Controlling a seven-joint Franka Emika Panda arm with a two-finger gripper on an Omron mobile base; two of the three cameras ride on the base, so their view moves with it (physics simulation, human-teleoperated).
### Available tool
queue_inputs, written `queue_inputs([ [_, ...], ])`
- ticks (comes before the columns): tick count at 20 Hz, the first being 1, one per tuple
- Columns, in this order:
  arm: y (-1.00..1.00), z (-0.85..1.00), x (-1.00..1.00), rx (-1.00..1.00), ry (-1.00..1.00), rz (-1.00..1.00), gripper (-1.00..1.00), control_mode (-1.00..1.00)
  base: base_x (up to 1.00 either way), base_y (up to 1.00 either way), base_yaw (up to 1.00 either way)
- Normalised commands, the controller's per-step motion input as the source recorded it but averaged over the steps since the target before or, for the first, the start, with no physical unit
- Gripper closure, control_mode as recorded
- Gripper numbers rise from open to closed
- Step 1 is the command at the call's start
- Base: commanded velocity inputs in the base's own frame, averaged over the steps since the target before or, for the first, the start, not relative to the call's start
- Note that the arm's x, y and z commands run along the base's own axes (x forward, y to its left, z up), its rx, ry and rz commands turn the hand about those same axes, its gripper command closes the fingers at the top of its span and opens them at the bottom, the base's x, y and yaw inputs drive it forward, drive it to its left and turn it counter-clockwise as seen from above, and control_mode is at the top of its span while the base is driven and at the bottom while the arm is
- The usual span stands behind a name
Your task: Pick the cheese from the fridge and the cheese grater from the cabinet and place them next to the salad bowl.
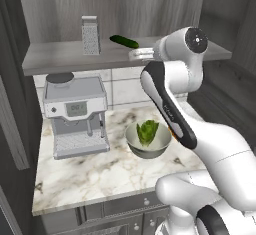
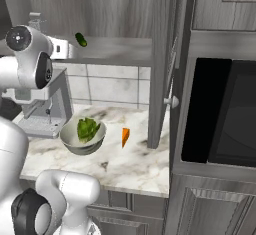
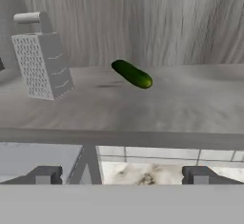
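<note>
Cheese grater (image 3: 42, 58) upright on cabinet (image 1: 150, 9) shelf, left of cucumber (image 3: 132, 74); cheese (image 2: 125, 136) already on tabletop (image 1: 75, 179) beside salad bowl (image 1: 131, 140). Pincer (image 3: 121, 175) wide open, empty, facing cucumber. Risk: off-line reach topples grater.

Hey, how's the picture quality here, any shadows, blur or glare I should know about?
Hand view: the dark green cucumber throws a faint shadow on the grey shelf; the grey perforated box grater looks sharp. Left base view: even light, soft shadow under the grey lettuce bowl. Right base view: slightly soft, the small orange cheese wedge stays readable; no glare.
</note>
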Motion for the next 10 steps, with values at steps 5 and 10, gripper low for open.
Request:
queue_inputs([
  [5, 0.15, 0.31, 0.02, 0.0, -0.19, 0.0, -1.0, -1.0, 0.0, 0.0, 0.0],
  [10, 0.13, 0.21, 0.01, 0.01, -0.22, 0.11, -1.0, -1.0, 0.0, 0.0, 0.0],
])
